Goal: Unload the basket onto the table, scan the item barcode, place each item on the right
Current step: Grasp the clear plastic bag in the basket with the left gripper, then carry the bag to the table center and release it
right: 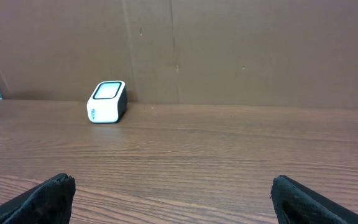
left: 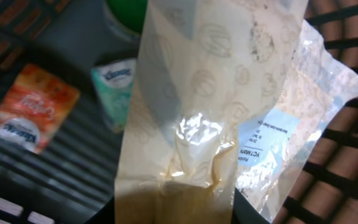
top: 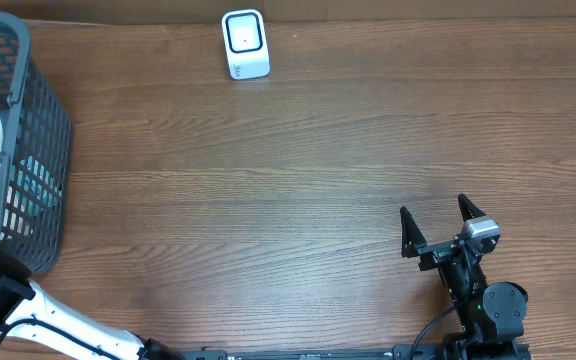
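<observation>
Clamping, seemingly, a translucent cream plastic pouch (left: pixel 191 93), the left gripper (left: pixel 174 208) has the white boxy scanner (top: pixel 245 44) well to its right; right gripper (top: pixel 436 222) agape.

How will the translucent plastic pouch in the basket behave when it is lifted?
The plastic pouch will probably flop and sag: its film is thin and wrinkled. It looks glossy, so it may slip. Its label could crease, since it sits on crumpled film.

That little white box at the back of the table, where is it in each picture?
Overhead: the white box at the top edge, left of centre.
Left wrist: absent; a packet fills the view.
Right wrist: white box left of centre, at the far wall.
Shared landmark: the wooden table.
</observation>
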`<state>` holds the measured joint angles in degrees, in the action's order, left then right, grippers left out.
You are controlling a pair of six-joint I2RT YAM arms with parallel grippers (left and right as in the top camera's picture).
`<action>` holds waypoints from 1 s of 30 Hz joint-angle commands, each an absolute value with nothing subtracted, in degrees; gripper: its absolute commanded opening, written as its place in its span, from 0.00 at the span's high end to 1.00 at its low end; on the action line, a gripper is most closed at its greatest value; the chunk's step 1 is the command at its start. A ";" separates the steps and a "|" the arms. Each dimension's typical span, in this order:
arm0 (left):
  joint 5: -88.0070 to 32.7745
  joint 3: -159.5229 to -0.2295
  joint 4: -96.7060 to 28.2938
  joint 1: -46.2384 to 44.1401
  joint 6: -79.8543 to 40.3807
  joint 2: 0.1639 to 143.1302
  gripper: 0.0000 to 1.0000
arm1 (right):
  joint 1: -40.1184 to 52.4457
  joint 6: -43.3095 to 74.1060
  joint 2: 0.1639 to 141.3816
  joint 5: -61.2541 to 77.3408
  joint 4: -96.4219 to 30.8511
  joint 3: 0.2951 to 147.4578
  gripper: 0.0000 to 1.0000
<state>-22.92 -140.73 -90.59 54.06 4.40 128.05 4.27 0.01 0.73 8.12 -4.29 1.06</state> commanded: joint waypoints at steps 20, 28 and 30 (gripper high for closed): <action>-35.42 -154.78 -86.72 50.85 -6.70 110.76 0.96 | 4.49 0.21 0.16 8.16 -4.03 0.45 0.00; -40.62 -154.76 -92.47 41.43 -5.61 104.14 0.96 | 4.49 0.19 0.16 8.16 -4.03 0.45 0.00; -39.24 -154.45 -95.81 36.93 -5.56 104.44 0.96 | 4.49 0.21 0.16 8.16 -4.03 0.45 0.00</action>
